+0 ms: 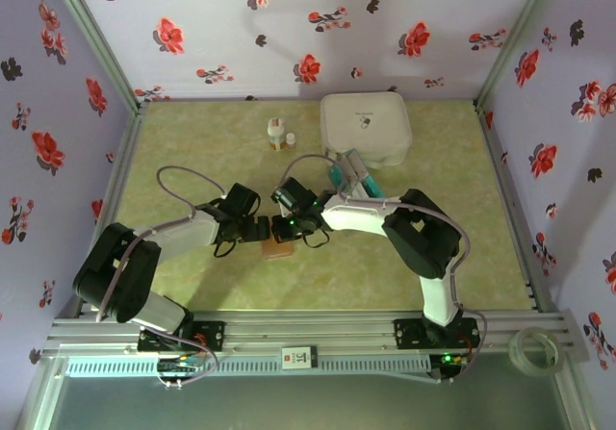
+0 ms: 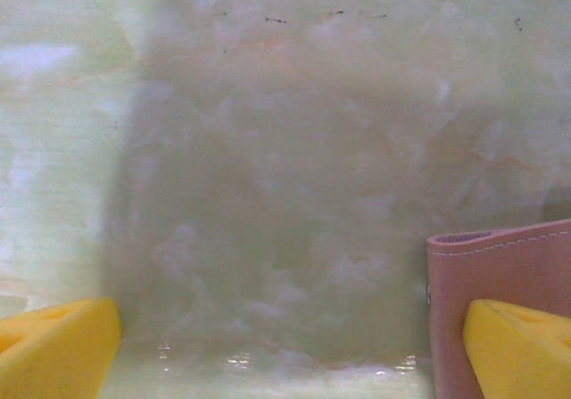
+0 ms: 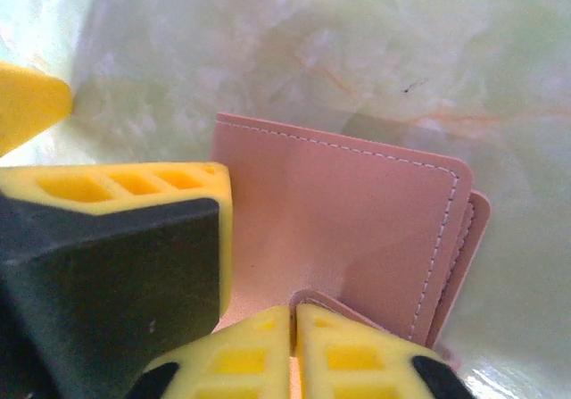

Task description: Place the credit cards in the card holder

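Top external view first: we see both arms bent inward so that their grippers meet near the middle of the green marbled table (image 1: 192, 141). The left gripper (image 1: 256, 229) and the right gripper (image 1: 288, 227) sit just beside each other. The tan card holder (image 1: 277, 249) lies flat on the table at their near side, partly under them. The credit cards (image 1: 348, 172), teal and pale, sit in a small cluster just beside the near left corner of a big white square box (image 1: 366, 127). They are partly hidden by the right arm (image 1: 414, 238) and lie well apart from the holder. Two small pale bottles (image 1: 277, 135) stand to the left of the box.

In the left wrist view we find the left gripper (image 2: 285, 354) spread wide, with nothing between its yellow fingers (image 2: 53, 350). One finger hangs over the card holder (image 2: 500, 265), whose stitched edge shows, and the other is over bare table.

In the right wrist view the right gripper (image 3: 293, 328) has its yellow pads (image 3: 241, 359) almost together, with only a hairline slit between them. The card holder (image 3: 357, 211) lies folded right in front of the tips, and a curled lip of it rises at the pads. We cannot tell whether that lip is pinched. One of the left gripper's fingers (image 3: 134, 189) sits at the holder's left edge.
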